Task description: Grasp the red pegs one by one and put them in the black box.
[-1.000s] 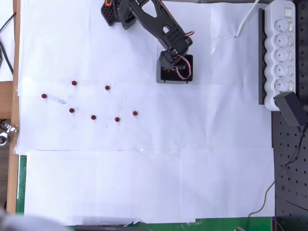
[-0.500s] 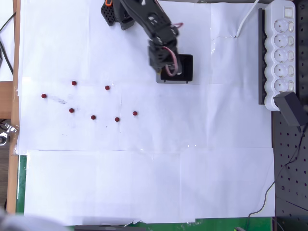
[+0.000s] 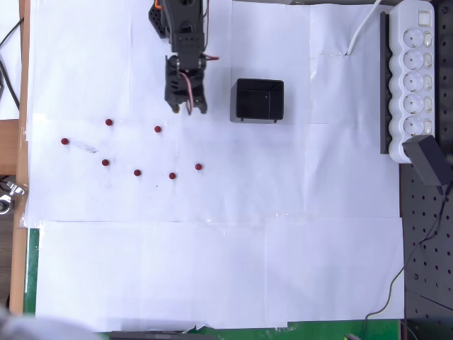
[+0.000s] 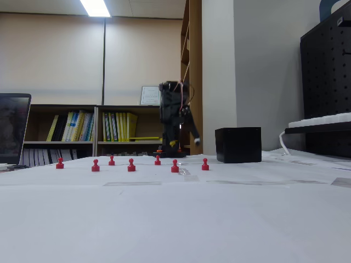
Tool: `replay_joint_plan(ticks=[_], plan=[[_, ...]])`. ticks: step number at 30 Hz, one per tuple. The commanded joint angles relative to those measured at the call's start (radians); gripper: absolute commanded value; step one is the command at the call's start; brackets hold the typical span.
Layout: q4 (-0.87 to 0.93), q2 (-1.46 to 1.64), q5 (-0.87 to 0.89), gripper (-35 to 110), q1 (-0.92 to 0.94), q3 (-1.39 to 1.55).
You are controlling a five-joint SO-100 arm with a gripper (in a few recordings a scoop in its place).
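Standing upright, stems pointing up, seven red pegs (image 3: 137, 172) lie scattered on the white paper (image 3: 212, 269), left of the black box (image 3: 257, 100) overhead. The gripper (image 3: 187, 110) hovers between them, jaws slightly parted, empty. A power strip (image 3: 417, 71) lines the right edge.

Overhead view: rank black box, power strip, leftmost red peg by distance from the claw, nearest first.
1. Black box, right of the claw.
2. Leftmost red peg, at the left on the paper.
3. Power strip, at the right edge.
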Motion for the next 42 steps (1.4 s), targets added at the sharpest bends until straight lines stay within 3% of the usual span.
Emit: replay_joint_plan(ticks=[1,8,21,34,42], plan=[[-0.167,-0.020,0.020,19,0.023,-0.054],[-0.506,-0.031,0.089,19,0.089,-0.279],[-0.816,0.040,0.106,19,0.189,-0.416],[-1.022,0.189,0.127,19,0.183,-0.420],[-1.037,0.282,0.112,19,0.173,-0.336]])
